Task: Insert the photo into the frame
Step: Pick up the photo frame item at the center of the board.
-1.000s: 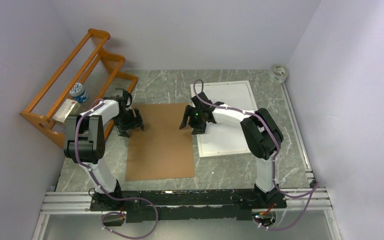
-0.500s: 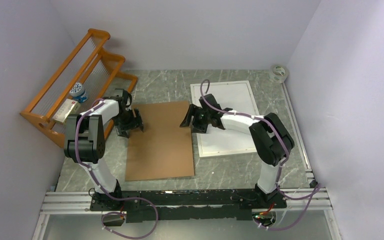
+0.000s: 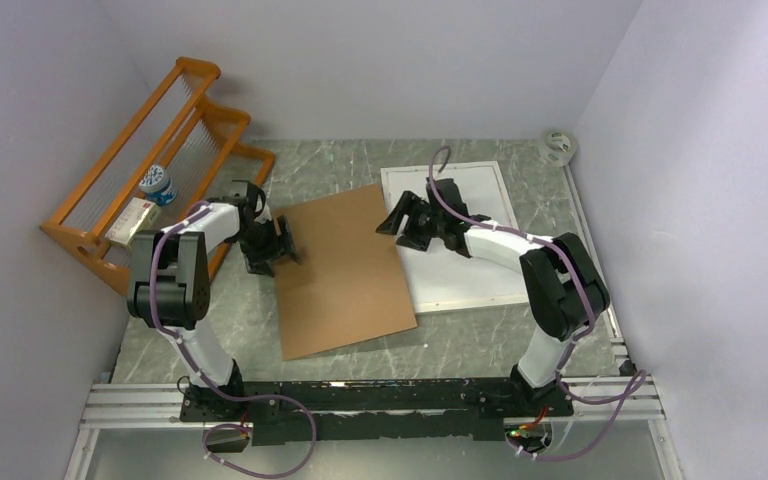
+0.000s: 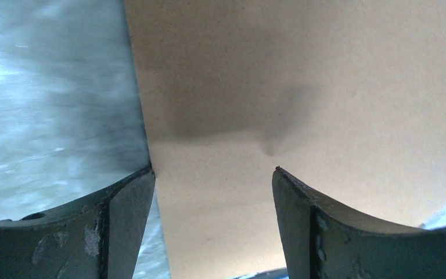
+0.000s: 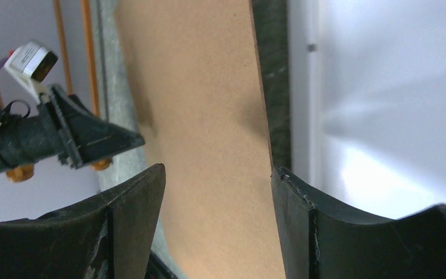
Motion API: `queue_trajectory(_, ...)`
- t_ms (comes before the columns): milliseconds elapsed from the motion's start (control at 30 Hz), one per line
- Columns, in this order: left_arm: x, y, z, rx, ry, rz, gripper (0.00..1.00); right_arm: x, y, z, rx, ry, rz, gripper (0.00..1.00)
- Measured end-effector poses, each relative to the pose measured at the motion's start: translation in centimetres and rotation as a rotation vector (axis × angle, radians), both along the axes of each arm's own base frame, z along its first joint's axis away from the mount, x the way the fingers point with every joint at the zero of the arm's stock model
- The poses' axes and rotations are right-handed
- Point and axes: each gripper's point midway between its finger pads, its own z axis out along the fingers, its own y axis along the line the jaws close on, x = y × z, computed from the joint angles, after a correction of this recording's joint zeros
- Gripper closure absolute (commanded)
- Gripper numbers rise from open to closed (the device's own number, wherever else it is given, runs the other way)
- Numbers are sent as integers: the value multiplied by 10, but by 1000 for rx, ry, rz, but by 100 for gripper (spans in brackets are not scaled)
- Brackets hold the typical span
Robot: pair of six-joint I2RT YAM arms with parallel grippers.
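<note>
A plain brown backing board (image 3: 345, 275) lies askew on the grey table, its right edge over the left rim of the white frame (image 3: 475, 185). The frame lies flat at the back right, its inside plain white. The photo's picture side is out of view. My left gripper (image 3: 282, 243) stands open at the board's left edge (image 4: 302, 87), one finger over the table and one over the board (image 4: 213, 170). My right gripper (image 3: 397, 215) stands open across the board's far right corner (image 5: 218, 168), with the board (image 5: 197, 87) to its left and the frame (image 5: 383, 87) to its right.
An orange wooden rack (image 3: 150, 150) stands at the back left with a small box (image 3: 130, 222) and a jar (image 3: 157, 185) on it. A roll of tape (image 3: 558, 146) sits in the back right corner. Walls close in on three sides.
The brown board has turned and slid right, and now overlaps the frame's left edge. Both grippers moved right with it; the right arm drew back to the right, its elbow bent further out.
</note>
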Motion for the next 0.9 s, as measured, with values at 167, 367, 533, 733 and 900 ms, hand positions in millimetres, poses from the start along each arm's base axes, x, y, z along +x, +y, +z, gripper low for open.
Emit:
queue_trajectory(167,-3,-26,3,-106,2,-29,21,16,-28,-10,-54,-13,-62,31)
queue_trajectory(367,-6,-41,5,-163,20,-33,21,17,-46,-23,-146,-10,-84,30)
queue_trajectory(533,-7,-48,5,-181,28,-36,21,12,-55,-31,-247,10,-85,24)
queue_trajectory(733,-7,-48,5,-180,32,-30,21,11,-61,-37,-306,21,-70,21)
queue_trajectory(900,-7,-48,5,-179,33,-29,21,6,-64,-51,-337,58,-56,21)
